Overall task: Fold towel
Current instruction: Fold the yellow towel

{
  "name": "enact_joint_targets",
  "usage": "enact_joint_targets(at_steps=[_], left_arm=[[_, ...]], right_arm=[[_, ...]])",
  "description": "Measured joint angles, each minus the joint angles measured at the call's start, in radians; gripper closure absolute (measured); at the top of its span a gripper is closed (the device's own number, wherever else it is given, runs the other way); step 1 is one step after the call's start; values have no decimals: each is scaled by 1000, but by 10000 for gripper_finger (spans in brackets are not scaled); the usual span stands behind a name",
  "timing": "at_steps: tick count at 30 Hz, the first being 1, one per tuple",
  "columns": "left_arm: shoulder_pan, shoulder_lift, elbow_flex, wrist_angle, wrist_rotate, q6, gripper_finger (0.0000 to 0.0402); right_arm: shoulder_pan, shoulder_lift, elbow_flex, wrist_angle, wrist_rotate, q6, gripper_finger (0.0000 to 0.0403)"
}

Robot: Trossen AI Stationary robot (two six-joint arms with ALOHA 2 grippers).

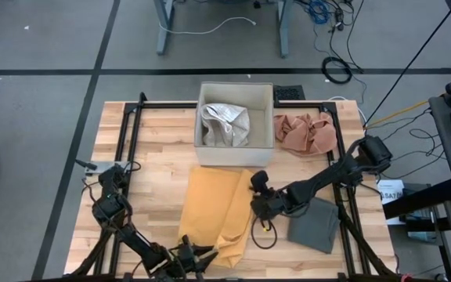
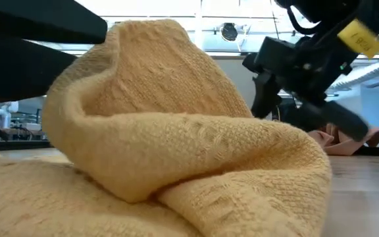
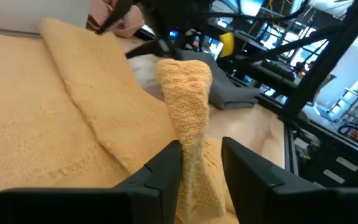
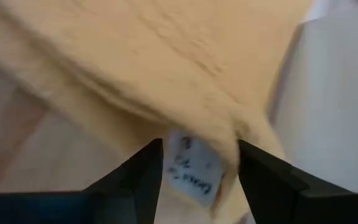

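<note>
A yellow towel (image 1: 216, 213) lies folded lengthwise on the wooden table, its near end bunched into a raised ridge (image 3: 188, 93). My left gripper (image 3: 201, 168) is at the towel's near edge (image 1: 202, 252), pointing level, open, one finger on each side of that ridge. My right gripper (image 4: 197, 165) is at the towel's far right corner (image 1: 255, 186), slanting down and open. Its fingers straddle the corner that carries a white label (image 4: 194, 165). My left gripper has the towel's upright ridge (image 3: 194, 155) between its parted fingers, coming level from the left; whether the fingers touch it I cannot tell. My right gripper has the labelled corner (image 4: 229, 143) between its open fingers from above; whether they touch it I cannot tell.
A white box (image 1: 236, 149) holding a pale cloth stands at the far middle. A pink cloth (image 1: 305, 131) lies to its right. A folded grey cloth (image 1: 315, 225) lies right of the towel, under the right arm. Black rails frame the table top.
</note>
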Motion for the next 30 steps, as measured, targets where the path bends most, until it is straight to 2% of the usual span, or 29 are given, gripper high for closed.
enact_joint_targets(at_steps=[3, 9, 15, 20, 23, 30], left_arm=[[6, 0, 0, -21, 49, 0, 269], [33, 0, 0, -54, 172, -2, 268], [39, 0, 0, -57, 209, -1, 268], [34, 0, 0, -57, 210, -1, 269], [29, 0, 0, -53, 207, -4, 269], [21, 0, 0, -51, 203, -29, 275]], right_arm=[[3, 14, 0, 48, 67, -27, 224], [3, -27, 0, 85, 72, -61, 277], [-17, -96, 0, 99, -76, -89, 344], [-109, -106, 0, 98, -237, -73, 394], [-166, -89, 1, 108, -309, -54, 397], [-202, -71, 0, 186, -315, -90, 400]])
